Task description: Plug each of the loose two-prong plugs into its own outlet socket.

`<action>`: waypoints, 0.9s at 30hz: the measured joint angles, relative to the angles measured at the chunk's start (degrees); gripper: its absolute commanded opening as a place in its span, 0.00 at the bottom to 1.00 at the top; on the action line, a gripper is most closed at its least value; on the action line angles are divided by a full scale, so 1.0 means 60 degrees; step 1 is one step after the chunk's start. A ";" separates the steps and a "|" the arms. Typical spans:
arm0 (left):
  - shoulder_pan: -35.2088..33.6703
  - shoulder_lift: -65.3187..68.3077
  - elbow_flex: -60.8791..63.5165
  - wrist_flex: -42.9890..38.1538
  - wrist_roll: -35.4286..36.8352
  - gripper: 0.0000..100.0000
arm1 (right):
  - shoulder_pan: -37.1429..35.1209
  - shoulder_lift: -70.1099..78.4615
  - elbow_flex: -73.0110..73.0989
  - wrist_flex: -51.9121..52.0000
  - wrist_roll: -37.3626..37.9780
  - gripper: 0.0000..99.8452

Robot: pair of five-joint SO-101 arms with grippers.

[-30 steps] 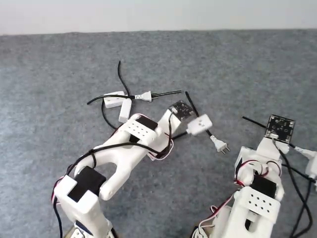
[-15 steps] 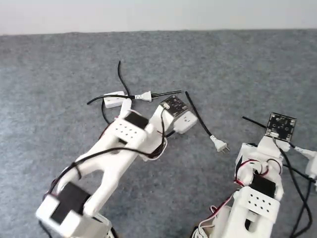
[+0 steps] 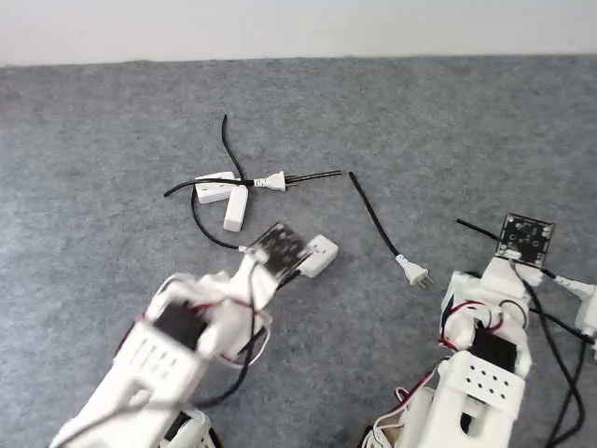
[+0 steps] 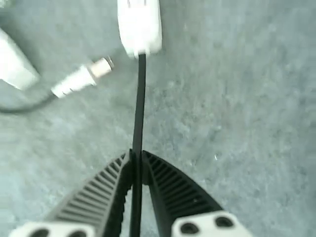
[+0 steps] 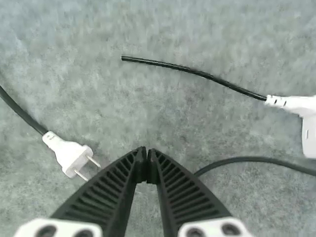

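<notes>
Left arm (image 3: 182, 331) has pulled back toward its base, left gripper (image 4: 137, 155) clamped on a black cord (image 4: 139, 98) and dragging the outlet socket (image 4: 139, 24) along, so nothing's plugged in yet. The white, blocky socket sits straight ahead of the tips, with a brass-pronged white plug (image 4: 81, 79) beside the cord. Right gripper (image 5: 142, 157) is closed on nothing, a second plug (image 5: 69, 155) just ahead, off to one side.

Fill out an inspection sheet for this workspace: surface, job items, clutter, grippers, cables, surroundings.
Surface: grey carpet-like mat, flat.
Job's things: loose plug lying unplugged; second plug beside the far socket and the near socket; third socket on the gripped cable.
Clutter: nothing seen.
Grippers: left gripper shut on black cable; right gripper shut, empty, near the loose plug.
Cables: black, several crossing by the far socket.
Surroundings: pale wall behind the mat.
</notes>
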 measured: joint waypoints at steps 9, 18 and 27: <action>0.0000 -0.7106 0.0894 0.0322 0.0015 0.01 | -0.0234 0.0029 0.0000 -0.0044 0.0073 0.02; 0.0000 -0.7692 0.0908 -0.0821 0.0659 0.01 | -0.0234 0.0029 0.0000 -0.0044 0.0249 0.02; -0.1128 -0.7678 0.2667 -0.2110 0.1084 0.11 | -0.0293 0.0029 0.0000 -0.0044 0.0249 0.02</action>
